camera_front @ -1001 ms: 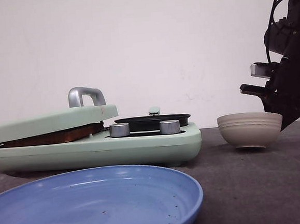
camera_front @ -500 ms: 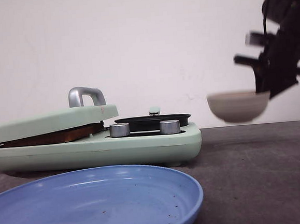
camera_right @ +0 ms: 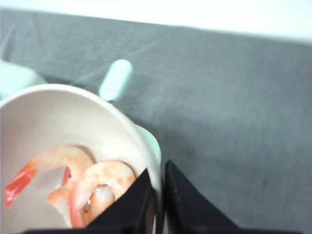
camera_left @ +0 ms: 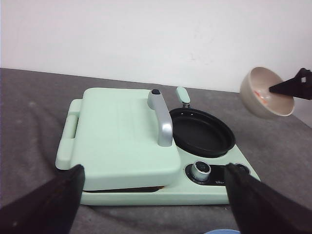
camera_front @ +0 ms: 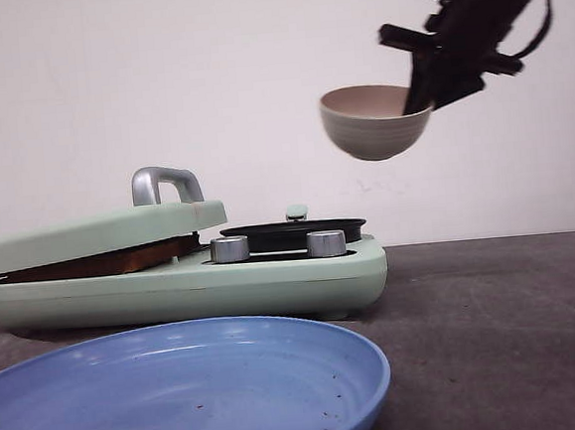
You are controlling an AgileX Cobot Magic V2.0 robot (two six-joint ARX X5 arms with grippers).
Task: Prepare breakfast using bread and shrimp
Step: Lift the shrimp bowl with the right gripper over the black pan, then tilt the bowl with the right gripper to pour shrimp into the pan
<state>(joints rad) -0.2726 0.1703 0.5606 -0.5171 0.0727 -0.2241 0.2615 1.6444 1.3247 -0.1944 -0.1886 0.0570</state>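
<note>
My right gripper (camera_front: 427,94) is shut on the rim of a beige bowl (camera_front: 372,124) and holds it in the air, tilted, above and to the right of the black round pan (camera_front: 293,232). In the right wrist view the bowl (camera_right: 73,122) holds curled orange-and-white shrimp (camera_right: 92,187), and my right gripper (camera_right: 161,195) pinches its wall. The bread (camera_front: 102,260) shows only as a brown edge under the closed green lid (camera_front: 100,235) of the breakfast maker. My left gripper (camera_left: 153,204) is open, held back from the maker's near side. The bowl also shows in the left wrist view (camera_left: 267,92).
The mint-green breakfast maker (camera_front: 273,281) has a silver lid handle (camera_front: 163,183) and two knobs (camera_front: 228,249). A big blue plate (camera_front: 182,393) lies in front of it. The pan's green handle (camera_left: 182,95) points to the wall.
My right gripper has lifted the bowl off the table and carried it up and to the left, toward the pan. The bowl is now tilted. The left arm has not moved.
</note>
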